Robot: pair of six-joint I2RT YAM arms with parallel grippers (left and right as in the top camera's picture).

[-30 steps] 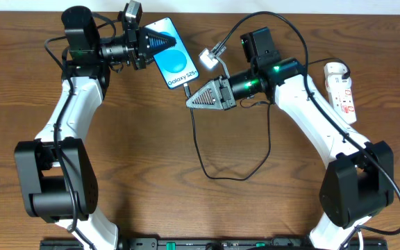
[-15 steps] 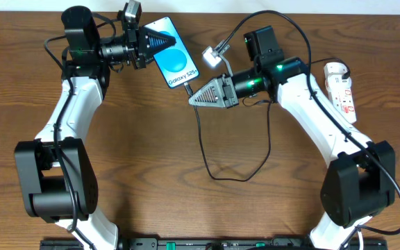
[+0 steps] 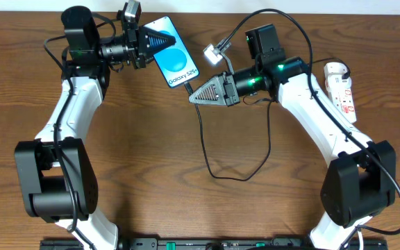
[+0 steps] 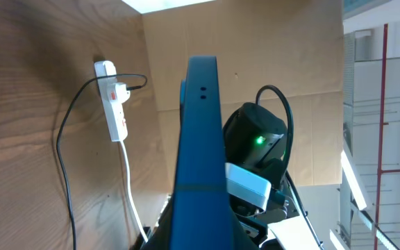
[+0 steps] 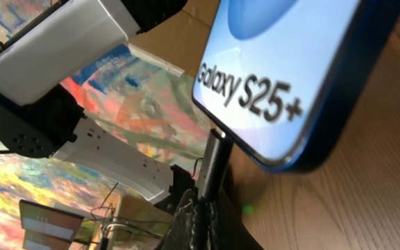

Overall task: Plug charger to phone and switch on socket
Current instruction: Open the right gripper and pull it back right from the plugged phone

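The left end effector [image 3: 146,43] is clenched on the upper end of the phone [image 3: 174,59], whose lit screen slants away from its fingertips toward the right end effector [image 3: 193,98]. That one is clenched on the charger [image 3: 201,142] just behind the plug tip, which meets the phone's lower edge right ahead of its fingertips; whether it is fully seated I cannot tell. The black cable loops over the surface [image 3: 151,153] beneath this arm. The socket [image 3: 344,90] lies well behind the right end effector, beside its arm.

Wooden table [image 3: 151,173], white socket [image 3: 344,94], black charger [image 3: 200,135]
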